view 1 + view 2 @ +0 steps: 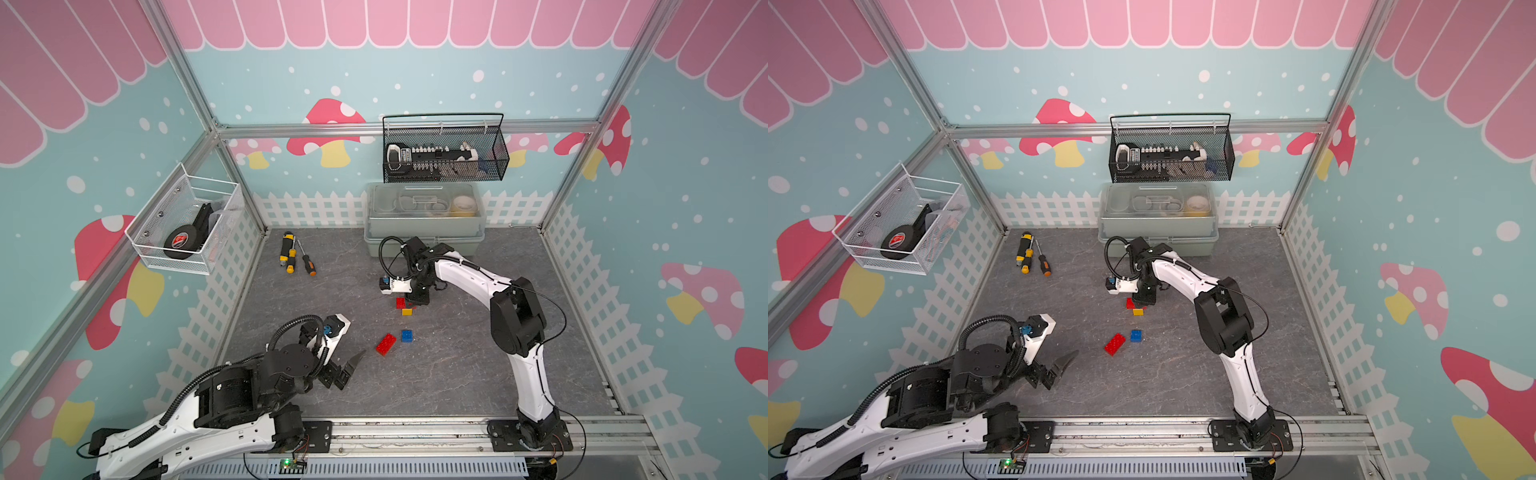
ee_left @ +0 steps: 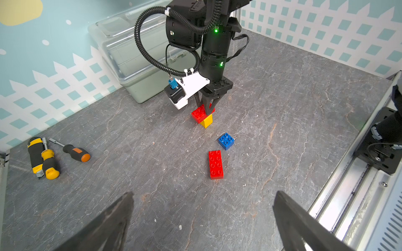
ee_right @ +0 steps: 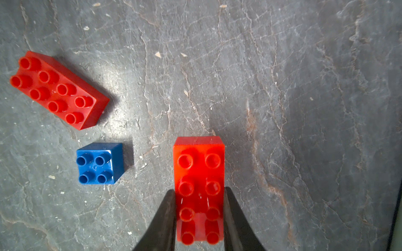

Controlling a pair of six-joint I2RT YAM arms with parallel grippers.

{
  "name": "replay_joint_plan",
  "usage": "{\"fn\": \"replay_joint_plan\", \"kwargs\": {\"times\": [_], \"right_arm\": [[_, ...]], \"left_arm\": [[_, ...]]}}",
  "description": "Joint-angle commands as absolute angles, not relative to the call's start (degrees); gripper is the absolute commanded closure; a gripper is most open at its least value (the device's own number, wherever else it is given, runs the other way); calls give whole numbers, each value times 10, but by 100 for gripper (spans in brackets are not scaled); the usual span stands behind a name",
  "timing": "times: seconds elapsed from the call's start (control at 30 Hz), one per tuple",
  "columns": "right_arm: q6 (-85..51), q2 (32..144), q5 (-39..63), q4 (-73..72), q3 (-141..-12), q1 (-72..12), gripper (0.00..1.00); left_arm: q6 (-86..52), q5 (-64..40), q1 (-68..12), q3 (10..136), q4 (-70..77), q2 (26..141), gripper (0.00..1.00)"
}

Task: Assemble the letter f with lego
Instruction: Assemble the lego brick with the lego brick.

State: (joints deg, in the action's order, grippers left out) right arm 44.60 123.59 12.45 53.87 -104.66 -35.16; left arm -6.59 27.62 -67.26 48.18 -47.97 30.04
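Near the middle of the grey tabletop (image 1: 457, 374), the letter f (image 2: 203, 117) is judged to be barely begun: only its lowest two layers are stacked. One red oblong brick (image 2: 200, 112) is seated studs-up on the yellow square brick (image 2: 206, 123), which serves as the foot, and it is pinched across its long sides, near one end, by the right gripper (image 3: 199, 195). Whether that joint is fully pressed home cannot be told. The held brick lies level, and its long axis is set along the gripper's own line of sight in the right wrist view; in the left wrist view it is seen to overhang the yellow brick on one side only, so a first bar is formed. The blue square brick (image 1: 407, 336) and the second red oblong brick (image 1: 385, 344) are left to be added; both rest flat, studs up, nearer the base rail and well apart from the stack. The loose red brick is laid on a diagonal in both top views, and the blue brick sits just beside its far end without touching it. The left gripper (image 2: 202, 219) is held spread and empty, clear of all the bricks
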Motion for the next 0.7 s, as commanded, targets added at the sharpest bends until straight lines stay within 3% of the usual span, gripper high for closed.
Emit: {"fn": "replay_joint_plan", "kwargs": {"times": [0.0, 0.67], "right_arm": [[470, 1242, 124, 565, -1038, -346, 77], [482, 1249, 115, 564, -1034, -341, 78]], "left_arm": [[-56, 279, -675, 493, -491, 297, 1], [-56, 281, -675, 493, -491, 299, 1]]}}
